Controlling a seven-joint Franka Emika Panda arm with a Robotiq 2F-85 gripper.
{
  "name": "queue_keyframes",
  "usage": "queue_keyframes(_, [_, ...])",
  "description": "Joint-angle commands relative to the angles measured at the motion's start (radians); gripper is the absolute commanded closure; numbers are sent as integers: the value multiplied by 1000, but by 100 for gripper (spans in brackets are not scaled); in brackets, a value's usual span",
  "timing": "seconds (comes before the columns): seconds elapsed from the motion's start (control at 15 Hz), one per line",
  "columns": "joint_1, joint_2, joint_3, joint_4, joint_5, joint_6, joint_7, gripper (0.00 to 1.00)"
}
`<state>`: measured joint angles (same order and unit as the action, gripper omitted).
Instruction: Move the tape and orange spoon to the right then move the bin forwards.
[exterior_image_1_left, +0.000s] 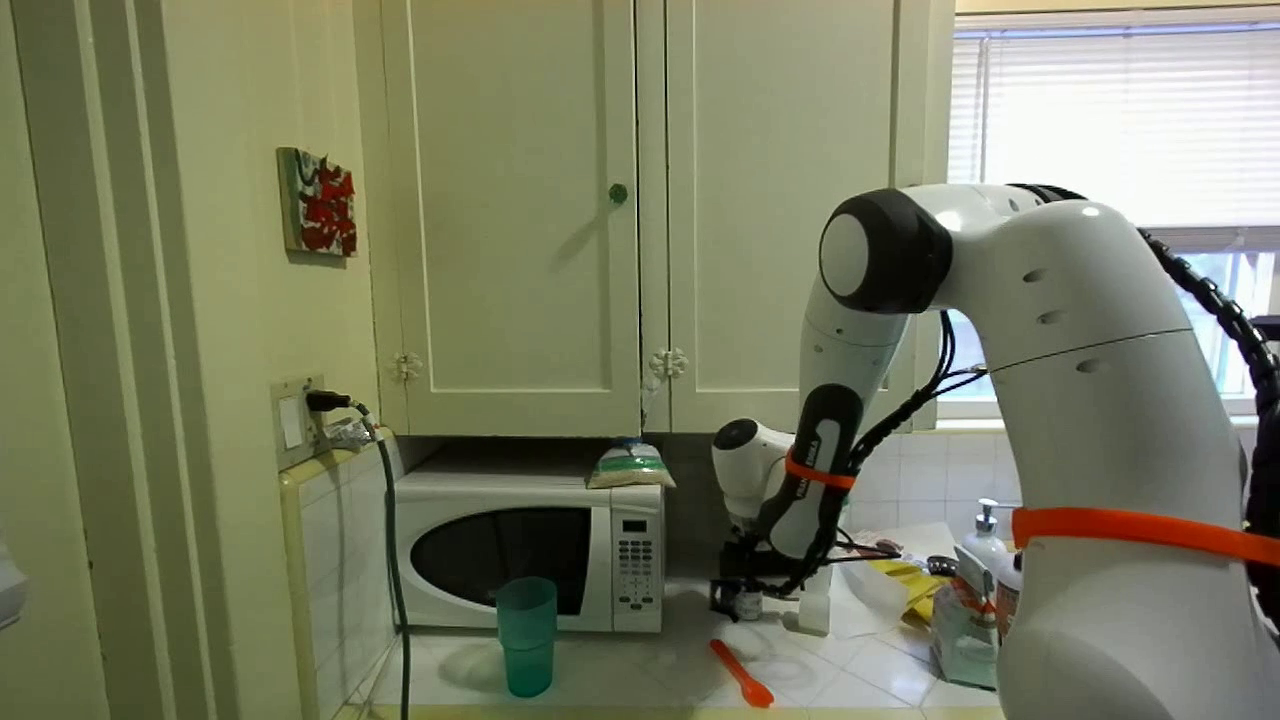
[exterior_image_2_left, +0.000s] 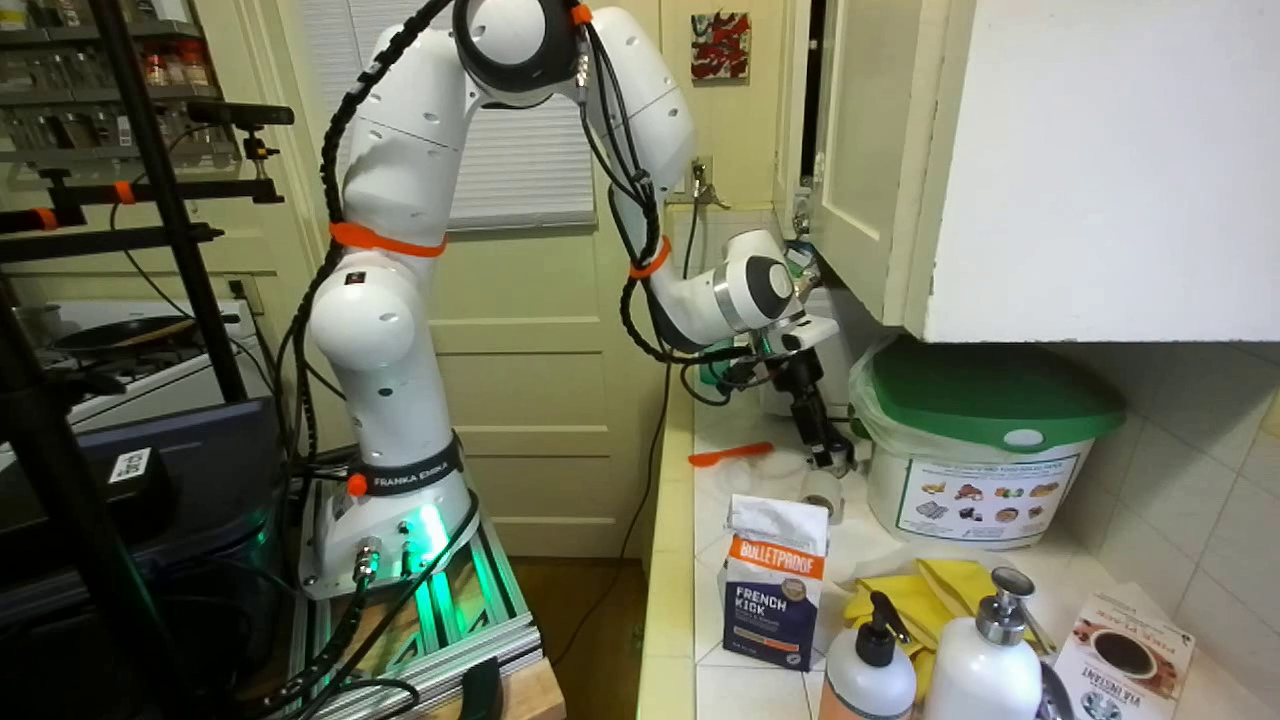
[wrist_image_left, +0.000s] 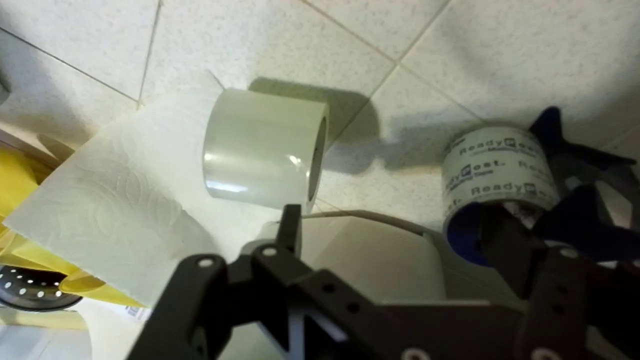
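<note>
Gripper (wrist_image_left: 392, 222) spread wide, nothing pinched that I can see
One finger (wrist_image_left: 512, 255) overlaps the ReadyPost tape (wrist_image_left: 500, 165) at its core, maybe inside; I'm guessing to hook it. Clear roll (wrist_image_left: 262, 150) is by my other finger (wrist_image_left: 290, 227). From my gripper, orange spoon (exterior_image_2_left: 730, 455) lies toward the counter edge (exterior_image_2_left: 670, 600), bin (exterior_image_2_left: 980, 445) close by, wall side.
</note>
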<state>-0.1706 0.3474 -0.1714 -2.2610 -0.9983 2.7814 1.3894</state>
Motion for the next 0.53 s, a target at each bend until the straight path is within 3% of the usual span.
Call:
queue_keyframes(0.0, [21,42,-24,41,-48,12,79,20])
queue_keyframes(0.27, [30,60,-31,65,-60,7,116,0])
queue_keyframes(0.4, [35,67,-32,72,-61,8,116,0])
queue_keyframes(0.47, [34,70,-30,74,-56,11,109,13])
